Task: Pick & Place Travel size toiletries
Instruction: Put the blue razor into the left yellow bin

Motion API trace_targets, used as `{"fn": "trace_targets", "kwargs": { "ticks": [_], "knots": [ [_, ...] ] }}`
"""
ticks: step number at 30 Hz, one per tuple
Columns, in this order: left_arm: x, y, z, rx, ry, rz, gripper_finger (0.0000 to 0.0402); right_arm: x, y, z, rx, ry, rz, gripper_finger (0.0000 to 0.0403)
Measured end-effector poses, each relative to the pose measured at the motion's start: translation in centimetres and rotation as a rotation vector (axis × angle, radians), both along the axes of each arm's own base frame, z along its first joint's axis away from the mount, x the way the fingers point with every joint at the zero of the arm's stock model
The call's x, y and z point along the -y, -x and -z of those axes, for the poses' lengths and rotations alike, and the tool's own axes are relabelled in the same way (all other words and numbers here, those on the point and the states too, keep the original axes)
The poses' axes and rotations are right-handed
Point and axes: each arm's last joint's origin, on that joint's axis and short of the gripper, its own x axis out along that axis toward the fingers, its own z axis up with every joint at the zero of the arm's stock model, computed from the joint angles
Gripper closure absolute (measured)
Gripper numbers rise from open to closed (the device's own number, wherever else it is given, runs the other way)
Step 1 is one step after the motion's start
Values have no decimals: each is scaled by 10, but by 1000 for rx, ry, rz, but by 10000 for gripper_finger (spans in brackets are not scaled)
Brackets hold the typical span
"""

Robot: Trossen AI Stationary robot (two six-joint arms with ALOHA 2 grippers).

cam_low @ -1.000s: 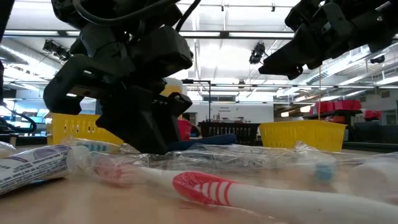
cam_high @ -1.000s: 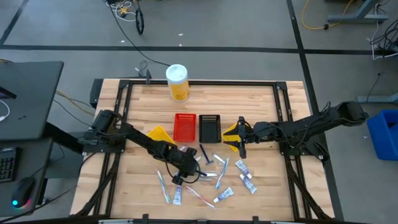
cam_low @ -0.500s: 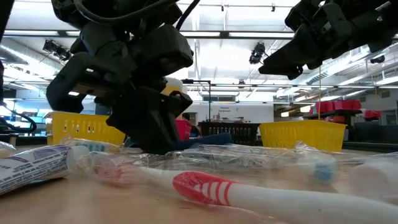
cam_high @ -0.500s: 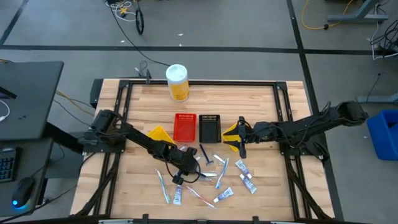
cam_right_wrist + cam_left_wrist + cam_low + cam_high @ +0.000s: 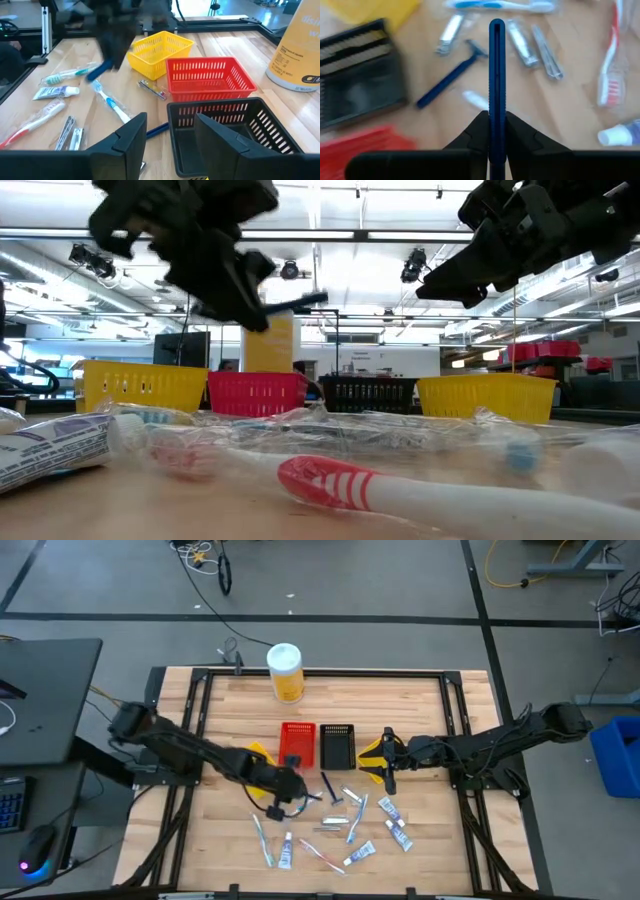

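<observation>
The travel size toiletries lie spread over the near half of the wooden table: white tubes (image 5: pixel 362 853), toothbrushes (image 5: pixel 355 819) and a blue razor (image 5: pixel 328 785). My left gripper (image 5: pixel 292 790) hangs above their left part, shut on a slim dark blue razor (image 5: pixel 496 70). In the low view the razor (image 5: pixel 297 302) sticks out from the gripper, well above the table. My right gripper (image 5: pixel 385 762) stands open above the yellow bin right of the black bin (image 5: pixel 235 127), with nothing between its fingers. My left gripper pinches one end of the razor (image 5: pixel 496 117) between its two fingers (image 5: pixel 475 135). The fingers slant down from the table's left, and the razor runs on straight ahead of them, along their line. It is lifted clear of the table.
A yellow bin (image 5: pixel 258 755), a red bin (image 5: pixel 297 744), the black bin (image 5: pixel 337 744) and a second yellow bin (image 5: pixel 372 755) stand in a row mid-table. A tall yellow canister (image 5: pixel 285 671) is at the far edge. Black frame rails border the table.
My left gripper has risen from among the toiletries and drawn back toward the table's far left, mostly in the last half second. The razor has gone up with it and hangs clear of the table.
</observation>
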Motion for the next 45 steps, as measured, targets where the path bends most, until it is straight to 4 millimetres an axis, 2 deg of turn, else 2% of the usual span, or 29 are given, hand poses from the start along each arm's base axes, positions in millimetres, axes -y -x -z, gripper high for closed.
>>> {"fn": "trace_targets", "kwargs": {
  "ticks": [6, 12, 17, 22, 26, 31, 36, 45],
  "knots": [
    [-19, 34, -33, -47, -80, -64, 353, 0, 0, 0, 1, 0, 0, 229],
    [-42, 63, -39, -221, -101, -129, 354, 0, 0, 0, 0, 3, 7, 231],
    [-60, 75, -23, -365, -125, -143, 337, 2, 0, 0, -2, 3, 14, 229],
    [-72, 86, 6, -482, -109, -114, 355, 2, 0, 1, -5, 4, 17, 232],
    [-78, 92, 25, -496, -114, -136, 360, 2, 0, 1, -6, 5, 16, 231],
    [-78, 93, 39, -441, -131, -66, 337, 2, 0, 1, -6, 7, 15, 233],
    [-78, 93, 46, -410, -134, -48, 332, 2, 0, 1, -6, 7, 15, 233],
    [-78, 94, 46, -412, -96, -99, 330, 2, 0, 0, 0, 31, 6, 237]
  ]
}}
